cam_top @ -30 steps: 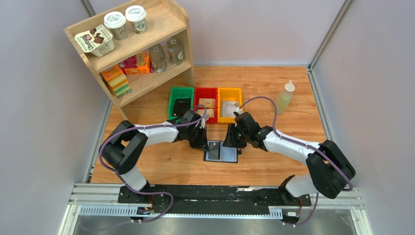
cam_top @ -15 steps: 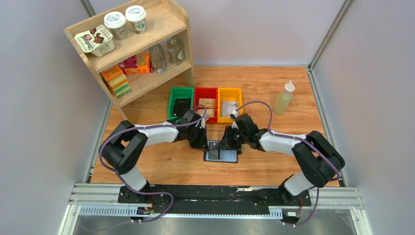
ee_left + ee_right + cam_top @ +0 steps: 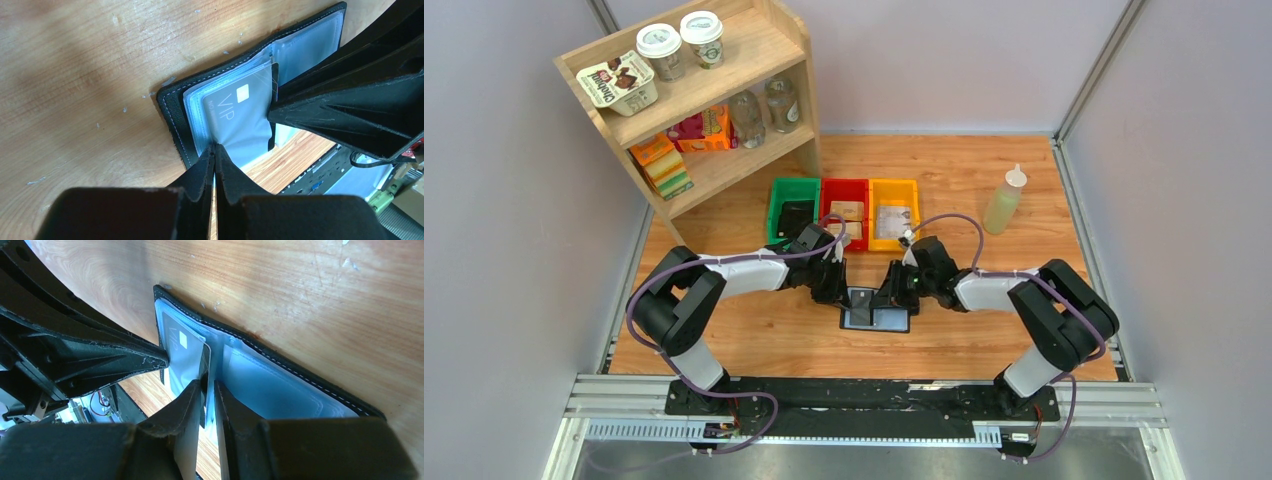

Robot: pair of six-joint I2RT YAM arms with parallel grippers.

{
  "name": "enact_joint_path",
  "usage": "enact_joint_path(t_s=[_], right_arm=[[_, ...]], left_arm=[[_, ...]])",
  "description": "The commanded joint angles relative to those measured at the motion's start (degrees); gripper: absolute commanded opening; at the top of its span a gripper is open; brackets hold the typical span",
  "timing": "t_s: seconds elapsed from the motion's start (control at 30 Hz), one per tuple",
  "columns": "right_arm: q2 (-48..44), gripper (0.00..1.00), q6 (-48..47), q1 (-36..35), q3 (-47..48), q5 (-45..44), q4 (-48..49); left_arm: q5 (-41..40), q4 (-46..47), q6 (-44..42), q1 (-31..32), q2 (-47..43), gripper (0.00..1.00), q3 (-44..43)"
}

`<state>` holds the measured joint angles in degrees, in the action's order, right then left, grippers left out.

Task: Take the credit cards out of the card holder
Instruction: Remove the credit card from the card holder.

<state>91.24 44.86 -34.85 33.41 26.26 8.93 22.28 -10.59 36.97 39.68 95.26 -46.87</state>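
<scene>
1. Table [image 3: 754,345]: wooden. The wallet [image 3: 871,321] is carried on it just in front of both arms, apart from the three coloured bins [image 3: 845,184] behind.
2. Wallet: laid open and flat, grey-blue clear sleeves facing up, between the two grippers. Risk noted: if it is not pinned, it would be dragged or lifted along with the card [image 3: 239,120].
3. Left gripper [image 3: 215,150]: the jaws are closed together and nothing is seen between them. The tips are set at the wallet's outer edge and are judged to be holding it down. Contact is small, so a slip off the leather rim is possible.
4. Right gripper [image 3: 209,382]: the jaws are narrow, still part open around a thin dark edge at the wallet's fold, judged to be the card's inner edge. Whether sleeve plastic will be caught too cannot be told.
5. Card: grey, marked "VIP", with a small pale chip. It is not yet out of the top sleeve on the half nearer the left arm. Only one card can be made out.
6. Failure modes judged:
   - A pinched sleeve would block the pull or tear.
   - A shallow pinch would slide off the slick card.
   - A pull off the sleeve's line would bend the card.
</scene>
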Motion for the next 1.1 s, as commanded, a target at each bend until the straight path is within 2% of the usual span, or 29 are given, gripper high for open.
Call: enact_joint_path(t_s=[0.0, 0.2, 0.67, 0.77, 0.9, 1.07], right_arm=[[0.08, 0.23, 1.28, 1.80, -2.90, 2.39, 5.30], [1.83, 0.24, 1.54, 2.51, -3.70, 5.81, 9.17], [4.65, 0.20, 1.46, 1.72, -1.51, 8.72, 10.76], [5.00, 0.15, 1.46, 1.45, -0.98, 9.42, 11.37], [4.12, 0.00, 0.93, 1.63, -1.24, 9.34, 10.42], [1.14, 0.00, -0.91, 3.12, -2.29, 9.25, 7.43]], left_arm=[[-3.47, -3.47, -1.90, 0.22, -0.17, 0.06, 0.99], [-3.39, -3.47, -1.90, 0.22, 0.10, 0.06, 0.99], [-3.21, -3.73, -2.17, 0.22, 0.01, 0.06, 0.82], [-3.38, -3.65, -2.17, 0.22, 0.01, 0.06, 0.73], [-3.74, -4.00, -2.08, 0.22, -0.17, 0.05, 0.82], [-3.83, -4.09, -2.08, 0.22, -0.25, 0.05, 0.82]])
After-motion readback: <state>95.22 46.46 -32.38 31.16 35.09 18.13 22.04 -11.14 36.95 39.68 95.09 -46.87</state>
